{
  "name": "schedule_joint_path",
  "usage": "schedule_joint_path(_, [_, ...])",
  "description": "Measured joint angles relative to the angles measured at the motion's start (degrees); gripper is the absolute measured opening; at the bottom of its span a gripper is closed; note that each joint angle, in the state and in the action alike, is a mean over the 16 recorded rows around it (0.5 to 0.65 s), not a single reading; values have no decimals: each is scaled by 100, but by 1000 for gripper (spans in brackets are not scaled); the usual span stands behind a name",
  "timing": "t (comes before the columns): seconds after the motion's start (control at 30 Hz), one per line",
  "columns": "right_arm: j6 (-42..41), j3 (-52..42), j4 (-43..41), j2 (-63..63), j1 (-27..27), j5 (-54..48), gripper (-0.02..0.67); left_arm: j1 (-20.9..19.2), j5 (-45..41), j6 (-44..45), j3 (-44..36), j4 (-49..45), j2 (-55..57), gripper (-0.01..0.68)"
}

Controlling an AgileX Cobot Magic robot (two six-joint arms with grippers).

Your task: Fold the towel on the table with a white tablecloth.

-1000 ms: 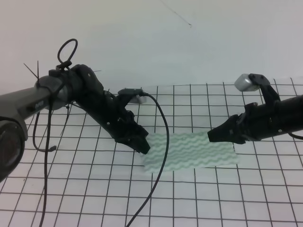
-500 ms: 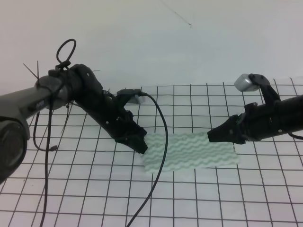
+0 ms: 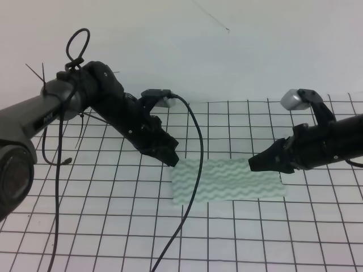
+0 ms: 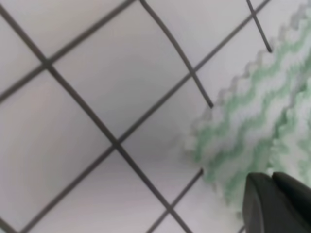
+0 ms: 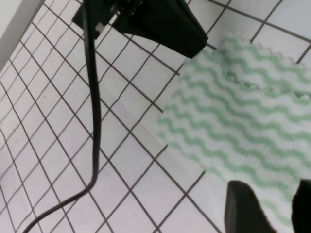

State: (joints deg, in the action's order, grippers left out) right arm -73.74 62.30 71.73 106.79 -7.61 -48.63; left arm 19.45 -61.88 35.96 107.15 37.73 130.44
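Lying flat on the desk (image 3: 85,226), the towel (image 3: 227,180) sits a little right of centre, a wide rectangle of pale green wavy stripes on the black-gridded white cloth. Its long edges run left to right.

The left gripper (image 3: 170,160) points down toward the towel's far left corner, its tip just above or at that corner; contact cannot be judged from the high view. In the left wrist view two dark fingertips show close together at the lower right, over the towel's scalloped edge, and I cannot tell whether the left fingers are open or closed. A black cable (image 3: 193,187) loops from the left arm, crosses the towel's left part and trails to the near edge of the scene.

The right gripper (image 3: 254,163) comes in from the right and its tip sits at the towel's far right corner. In the right wrist view two dark fingers (image 5: 243,208) stand apart at the bottom with towel showing between them, so the right fingers are open and not pinching the cloth. That view also shows the left gripper's dark tip at the towel's opposite corner.
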Motion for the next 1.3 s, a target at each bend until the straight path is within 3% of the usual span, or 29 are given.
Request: schedule_joint_path(1.3, [87, 0, -57, 0, 0, -71, 229, 48, 611, 252, 11, 78, 54, 3])
